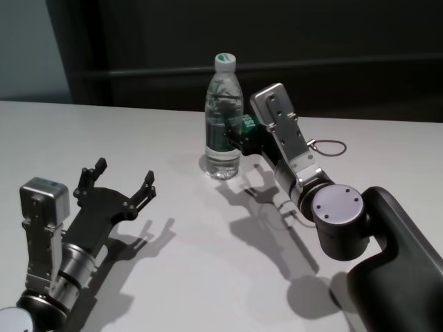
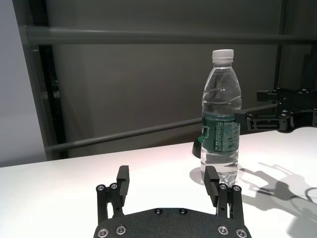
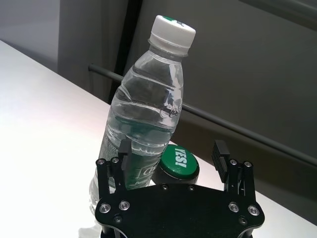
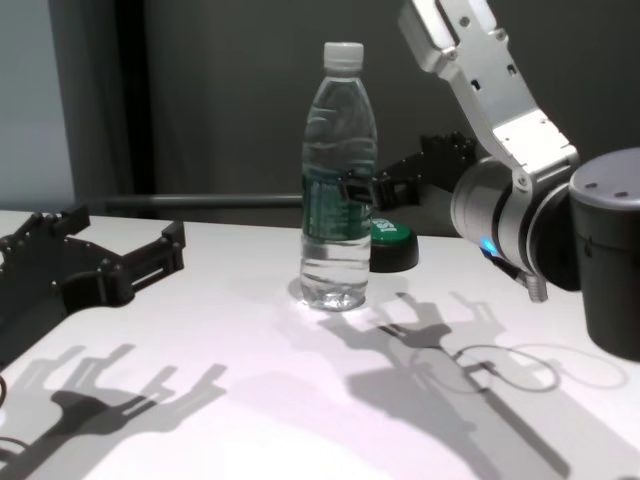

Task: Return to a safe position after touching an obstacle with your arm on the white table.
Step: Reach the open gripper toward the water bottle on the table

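Note:
The obstacle, a clear water bottle with a white cap and a green label, stands upright on the white table. My right gripper is open at label height just right of the bottle. One of its fingers lies against the label side of the bottle; nothing is held between the jaws. In the chest view the right gripper reaches in from the right. My left gripper hangs open and empty low over the table's near left, well apart from the bottle.
A low black puck with a green top sits right behind the bottle, between the right gripper's fingers in the wrist view. A thin cable loop hangs from my right arm. A dark wall with a rail runs behind the table's far edge.

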